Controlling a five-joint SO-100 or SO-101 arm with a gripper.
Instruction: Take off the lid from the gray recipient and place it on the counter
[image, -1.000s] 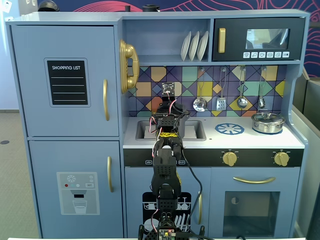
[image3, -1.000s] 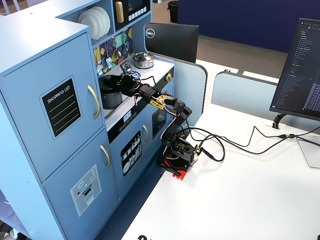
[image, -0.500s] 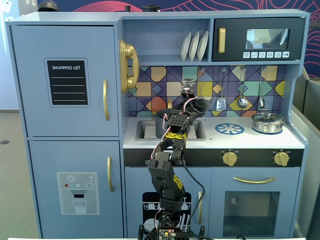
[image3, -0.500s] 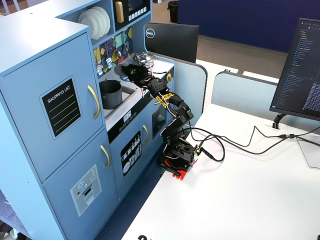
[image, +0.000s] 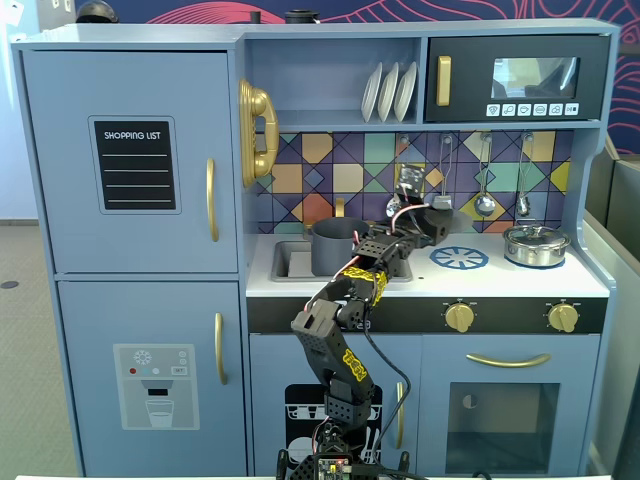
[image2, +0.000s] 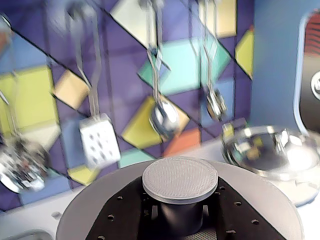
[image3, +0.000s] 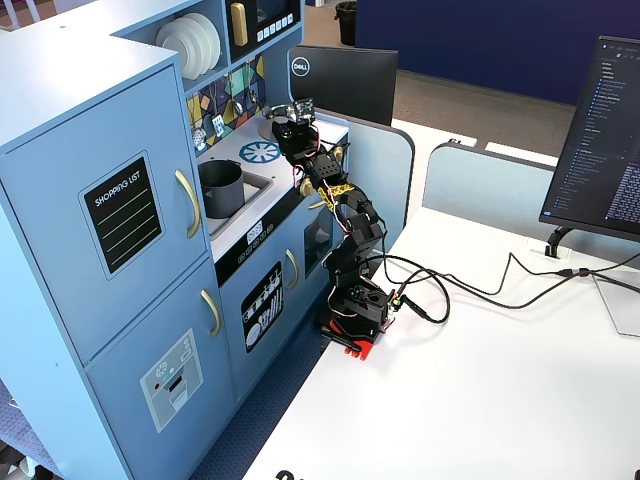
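The lid (image2: 180, 210): held by its knob, clear of the gray recipient (image: 335, 247).

Gripper (image2: 180, 212) closed on the knob, lid kept level above the counter (image: 590, 280); shiny pot (image2: 272, 155) at 2 o'clock in the wrist view.

Both fixed views are bright, evenly lit and sharp, with soft, weak shadows. Wrist view is blurred throughout: hanging utensils (image2: 162, 117) smeared, silver pot (image2: 272, 155) blown out with glare, backsplash soft. Only the lid (image2: 180, 180) knob is fairly crisp.
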